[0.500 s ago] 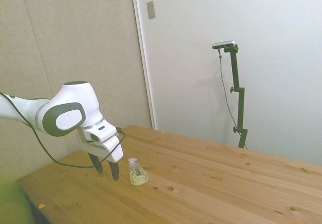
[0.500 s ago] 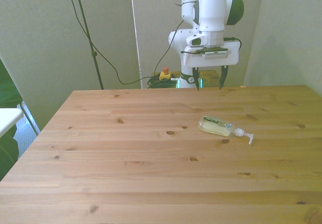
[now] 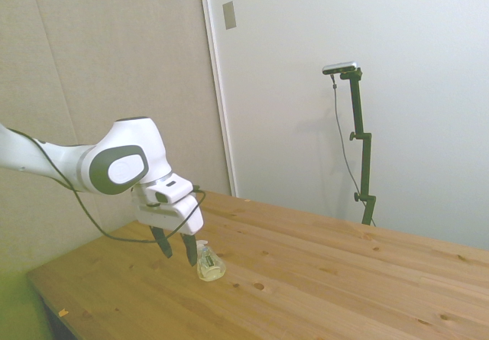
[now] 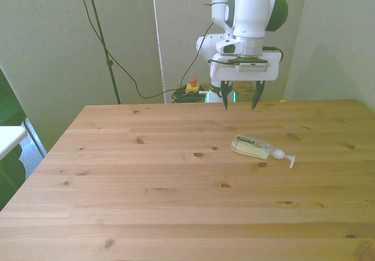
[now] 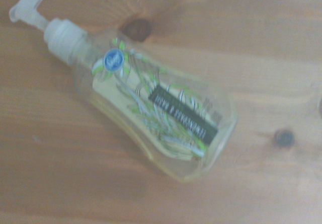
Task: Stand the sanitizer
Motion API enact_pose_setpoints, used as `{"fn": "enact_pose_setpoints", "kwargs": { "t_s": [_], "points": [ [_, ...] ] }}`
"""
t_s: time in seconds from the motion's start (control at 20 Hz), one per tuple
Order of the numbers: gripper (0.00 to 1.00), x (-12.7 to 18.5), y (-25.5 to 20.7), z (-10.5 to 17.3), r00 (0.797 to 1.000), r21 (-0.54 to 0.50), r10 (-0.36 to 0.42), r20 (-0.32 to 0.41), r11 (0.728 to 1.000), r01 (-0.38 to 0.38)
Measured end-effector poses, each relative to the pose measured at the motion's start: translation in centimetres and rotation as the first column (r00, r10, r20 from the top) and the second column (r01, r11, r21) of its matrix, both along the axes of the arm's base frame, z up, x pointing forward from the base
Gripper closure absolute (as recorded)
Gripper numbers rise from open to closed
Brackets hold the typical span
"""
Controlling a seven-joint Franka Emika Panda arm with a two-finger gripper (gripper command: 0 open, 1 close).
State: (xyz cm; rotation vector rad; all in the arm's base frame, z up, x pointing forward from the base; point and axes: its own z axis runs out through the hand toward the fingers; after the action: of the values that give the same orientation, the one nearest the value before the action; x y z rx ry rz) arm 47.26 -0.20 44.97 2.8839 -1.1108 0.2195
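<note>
gripper (image 4: 239, 103): i see its 2 fingers spread, holding nothing, hanging above the table (image 4: 146, 202).
sanitizer (image 4: 253, 146): lying flat on its side below and just ahead of the gripper, untouched, pump top (image 5: 37, 12) sideways.
progress: i judge 0 steps done; descent, grasp and uprighting remain.

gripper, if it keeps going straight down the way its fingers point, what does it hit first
Most likely the sanitizer. The open gripper points down at the table, and the wrist view shows the bottle lying on its side right below. Depth is unclear in the side view, so it could meet bare wood just beside it.
</note>
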Motion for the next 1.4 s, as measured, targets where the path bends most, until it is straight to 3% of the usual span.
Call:
{"fn": "enact_pose_setpoints", "kwargs": {
  "t_s": [0.35, 0.6, 0.95, 1.4],
  "points": [
    [0.00, 7.3, 5.3, -0.6, 0.985, -0.063, 0.171, -0.011, 0.983, -0.171],
    [0.00, 10.9, 7.3, -1.9, 0.952, -0.064, 0.304, -0.020, 0.950, -0.305],
    [0.00, 12.2, 8.9, -4.3, 0.892, -0.035, 0.452, -0.014, 0.891, -0.452],
    [0.00, 13.8, 10.2, -6.9, 0.848, 0.021, 0.530, -0.008, 0.848, -0.530]
  ]
}}
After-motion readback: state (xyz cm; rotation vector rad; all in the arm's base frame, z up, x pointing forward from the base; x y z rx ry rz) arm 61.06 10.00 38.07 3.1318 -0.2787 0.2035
